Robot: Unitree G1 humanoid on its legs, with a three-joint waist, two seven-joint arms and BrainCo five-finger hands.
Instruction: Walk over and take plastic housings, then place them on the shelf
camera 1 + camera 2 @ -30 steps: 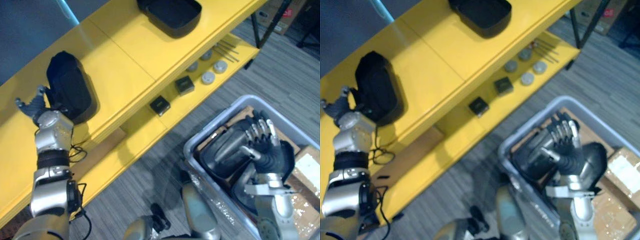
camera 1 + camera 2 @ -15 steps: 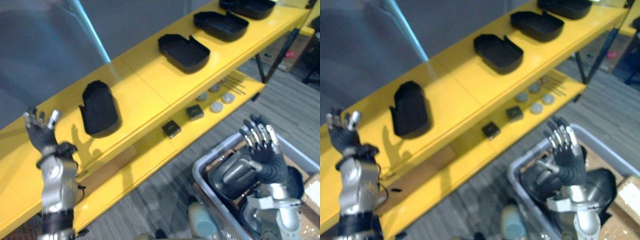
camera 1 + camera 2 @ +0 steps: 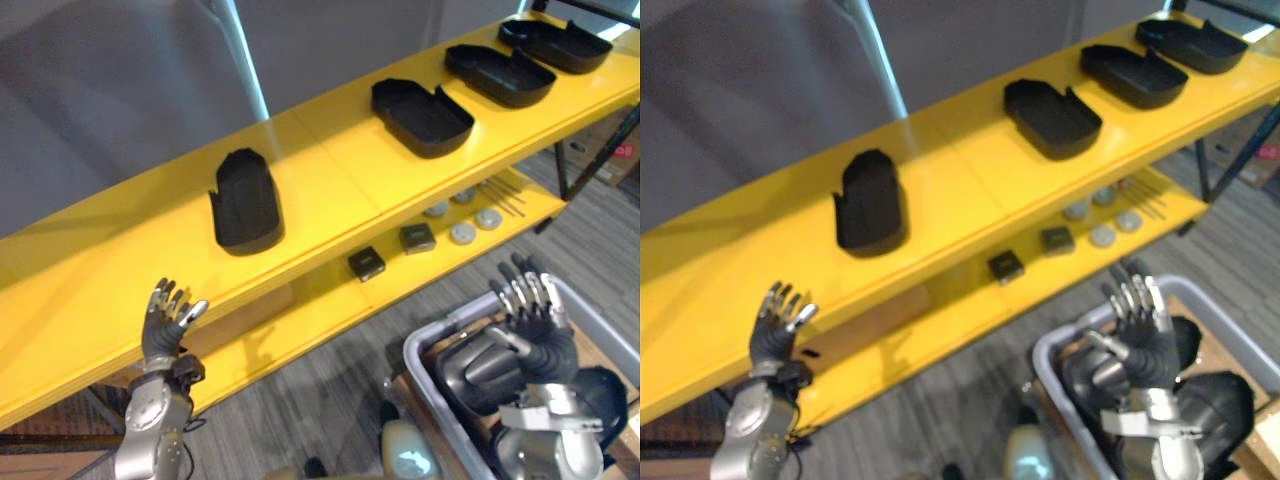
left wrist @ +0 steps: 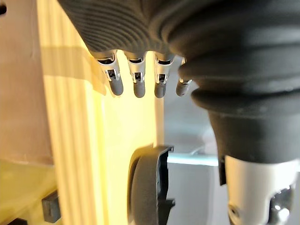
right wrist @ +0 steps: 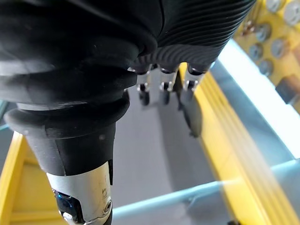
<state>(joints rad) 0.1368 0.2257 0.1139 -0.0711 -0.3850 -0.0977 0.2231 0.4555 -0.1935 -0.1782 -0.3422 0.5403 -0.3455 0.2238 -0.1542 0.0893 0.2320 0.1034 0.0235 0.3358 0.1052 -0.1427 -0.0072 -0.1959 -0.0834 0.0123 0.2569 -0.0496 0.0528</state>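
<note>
Four black housings (image 3: 245, 200) are already sitting along the yellow shelf (image 3: 330, 165), running toward 1 o'clock. More dark housings (image 3: 470, 365) are lying in the grey bin (image 3: 412, 358) at 4 o'clock, so placing is only partly done. The left hand (image 3: 160, 338) at 8 o'clock and the right hand (image 3: 545, 338) above the bin are spreading straight fingers, holding nothing.

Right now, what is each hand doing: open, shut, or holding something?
Left hand: open, fingers spread, holding nothing.
Right hand: open, fingers straight, holding nothing.
</note>
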